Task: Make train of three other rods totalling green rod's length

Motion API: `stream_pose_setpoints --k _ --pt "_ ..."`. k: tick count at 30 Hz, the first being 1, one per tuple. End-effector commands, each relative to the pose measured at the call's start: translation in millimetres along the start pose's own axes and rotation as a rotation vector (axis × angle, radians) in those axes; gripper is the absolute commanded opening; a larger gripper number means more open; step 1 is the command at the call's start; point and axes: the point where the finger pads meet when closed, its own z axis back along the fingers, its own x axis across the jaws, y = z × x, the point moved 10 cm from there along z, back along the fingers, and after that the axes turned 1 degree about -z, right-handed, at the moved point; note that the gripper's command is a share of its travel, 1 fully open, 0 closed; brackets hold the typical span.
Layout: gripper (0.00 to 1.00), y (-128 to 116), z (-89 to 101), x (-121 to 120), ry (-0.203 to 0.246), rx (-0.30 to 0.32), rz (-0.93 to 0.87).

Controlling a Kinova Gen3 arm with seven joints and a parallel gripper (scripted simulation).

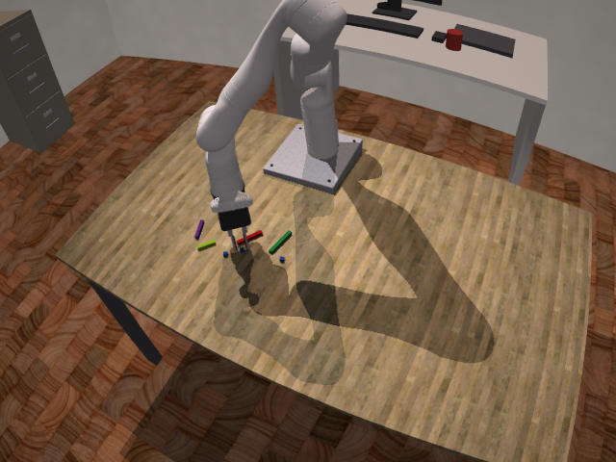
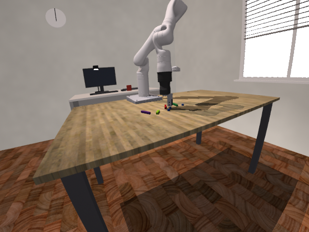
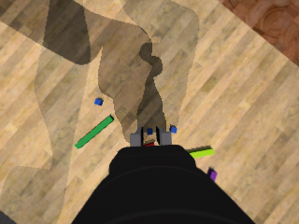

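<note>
pale striped wood planks cover the desk [image 1: 448, 308], crossed by dark arm shadows. small square-sectioned rods lie scattered near its left side: a green rod [image 1: 280, 242], a red rod [image 1: 251, 236], a lime rod [image 1: 206, 244], a purple rod [image 1: 199, 229], and two tiny blue cubes, one [image 1: 282, 258] beside the green rod. the black pincer [image 1: 238, 244] hangs half open, gripping nothing, its thin grey fingers straddling another blue cube [image 3: 149, 132] at the red rod's end.
</note>
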Motion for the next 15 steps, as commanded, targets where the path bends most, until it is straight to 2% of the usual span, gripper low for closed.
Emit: stream_pose_setpoints --k 1,15 --pt "0.54 0.2 0.5 0.2 -0.001 0.001 0.0" --pt "0.54 0.2 -3.1 0.3 -0.001 0.001 0.0"
